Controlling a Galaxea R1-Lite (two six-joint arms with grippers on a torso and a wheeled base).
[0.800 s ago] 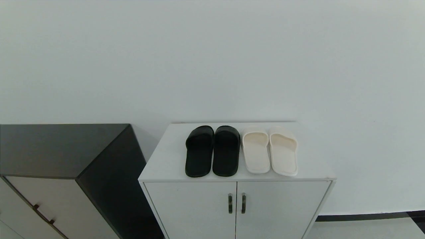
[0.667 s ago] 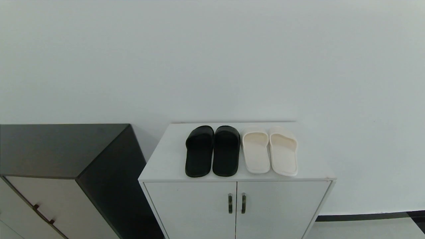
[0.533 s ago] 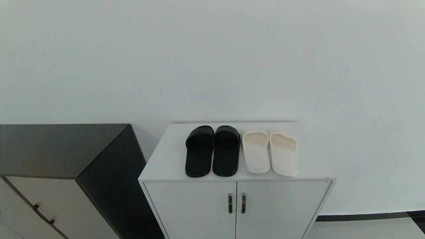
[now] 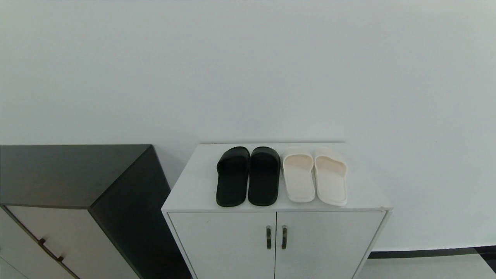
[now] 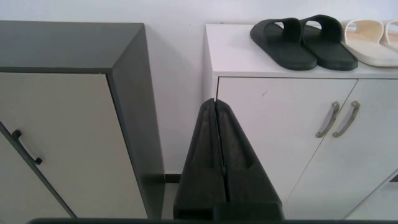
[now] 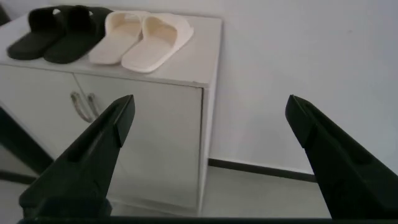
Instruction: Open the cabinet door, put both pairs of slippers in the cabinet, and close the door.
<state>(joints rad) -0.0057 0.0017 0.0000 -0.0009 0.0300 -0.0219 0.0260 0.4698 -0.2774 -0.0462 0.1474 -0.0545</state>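
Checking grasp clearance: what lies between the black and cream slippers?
Nothing: the head view shows only a narrow bare strip of cabinet top between black slippers and cream slippers.

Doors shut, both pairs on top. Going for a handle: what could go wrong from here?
1. The door handles sit close together at the seam; the open right end effector could catch both.
2. The black slippers and cream slippers lie near the front edge of the cabinet top; a jerky pull might shake them off.
3. The left end effector is shut, so it cannot grasp yet.
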